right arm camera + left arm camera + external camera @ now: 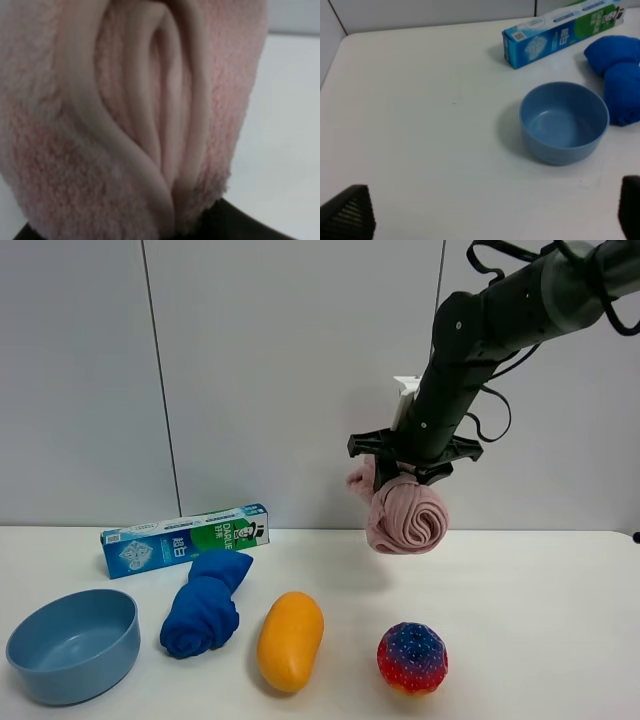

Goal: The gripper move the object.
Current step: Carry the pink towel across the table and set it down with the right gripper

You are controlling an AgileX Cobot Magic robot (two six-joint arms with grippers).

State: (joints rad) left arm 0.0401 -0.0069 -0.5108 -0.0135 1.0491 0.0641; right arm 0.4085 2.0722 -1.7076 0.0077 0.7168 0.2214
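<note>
Exterior high view: we see the right gripper, at the end of a black cabled arm, clamped on the pink rolled towel and holding it in the air, clear of the white table. The towel hangs just below the fingers with its spiral end turned toward the camera, against the grey wall, above and behind a speckled red-and-blue ball.

Along the front of the table lie four things, each apart from the next: a blue bowl at the far left, a blue rolled cloth, an orange oval object and the ball. A blue-and-green toothpaste box lies near the wall, just behind the blue cloth.

From the left wrist we see the left gripper with its fingertips wide apart and nothing between them. It is over bare tabletop, with the bowl, the box and the cloth beyond it.

From the right wrist the towel fills nearly the whole frame, fluffy outside and folded smooth within, with a strip of white table beside it.
</note>
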